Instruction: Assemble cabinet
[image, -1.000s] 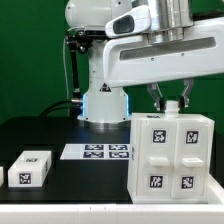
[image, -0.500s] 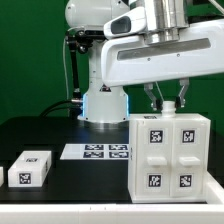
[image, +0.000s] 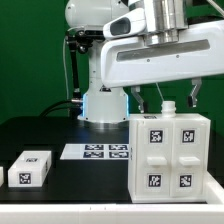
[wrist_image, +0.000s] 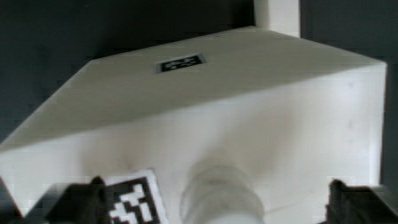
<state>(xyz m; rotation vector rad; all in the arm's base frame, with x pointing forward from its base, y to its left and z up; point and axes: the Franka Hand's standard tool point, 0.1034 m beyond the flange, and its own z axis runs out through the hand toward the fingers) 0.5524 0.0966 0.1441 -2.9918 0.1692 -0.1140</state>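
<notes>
While the gripper (image: 165, 100) hangs right over the cabinet (image: 170, 155), its jaws are spread wide and holding nothing. There's a small white nub (image: 168, 106) sticking up from the cabinet's top, sitting in the gap with daylight on both sides. In the wrist view the two dark fingers (wrist_image: 349, 198) sit way out at either side of that nub, tips about level with the top face; can't tell if they actually touch it. The cabinet stands upright on the black table (image: 60, 135), at the exterior view's right, tags facing the camera. Green backdrop (image: 30, 60) behind, robot base (image: 105, 105) at the back. The marker board (image: 95, 151) lies flat just beside the cabinet, and a loose white block (image: 30, 168) sits well apart at the exterior view's left. Bare tabletop runs between block and cabinet; the cabinet's far side is close to the frame edge.
</notes>
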